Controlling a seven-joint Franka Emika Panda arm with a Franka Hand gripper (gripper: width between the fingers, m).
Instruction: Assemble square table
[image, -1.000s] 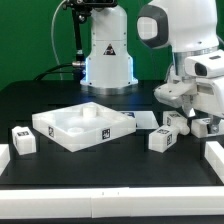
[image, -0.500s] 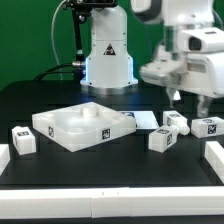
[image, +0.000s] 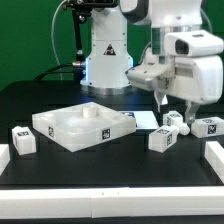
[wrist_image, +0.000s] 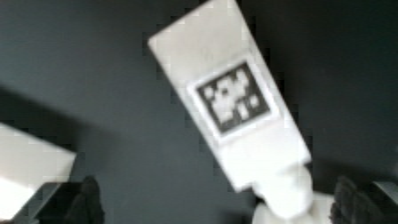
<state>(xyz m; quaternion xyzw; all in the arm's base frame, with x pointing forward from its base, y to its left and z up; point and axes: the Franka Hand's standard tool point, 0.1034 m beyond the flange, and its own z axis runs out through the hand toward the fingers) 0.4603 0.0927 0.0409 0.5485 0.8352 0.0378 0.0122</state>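
White plastic parts lie spread across a black counter (image: 110, 175), with a large white plastic square slab (image: 70, 130) lying flat on it, left of centre in the exterior view. It has a raised rim and a black-and-white tag on its front edge.

Closest to the camera, a plain white rectangular bar runs along the counter's front edge, with a plain block behind it to the exterior view's left of the slab. A second plain block (image: 214, 155) sits well to the slab's right.

A short white stubby leg (image: 22, 140) bearing a black-and-white square tag lies near the slab's left corner, apart from it. Three more tagged legs are grouped to the slab's right: a second leg (image: 163, 139) nearest the front, a third leg (image: 174, 121) just behind it, and a fourth leg (image: 208, 127) farther right.

Just behind the slab's right corner lies the marker board (image: 146, 120).

The robot's hand (image: 176, 103) hangs in the air above the legs to the slab's right, its fingers spread wide and gripping nothing. The wrist view shows the hand (wrist_image: 222, 203) over a tagged leg (wrist_image: 228, 95) lying on the dark counter, with both dark fingertips (wrist_image: 68, 200) clear of it. Which of the legs this is cannot be told.

Behind the slab stands the arm's white base (image: 105, 55), against a green backdrop (image: 30, 40).
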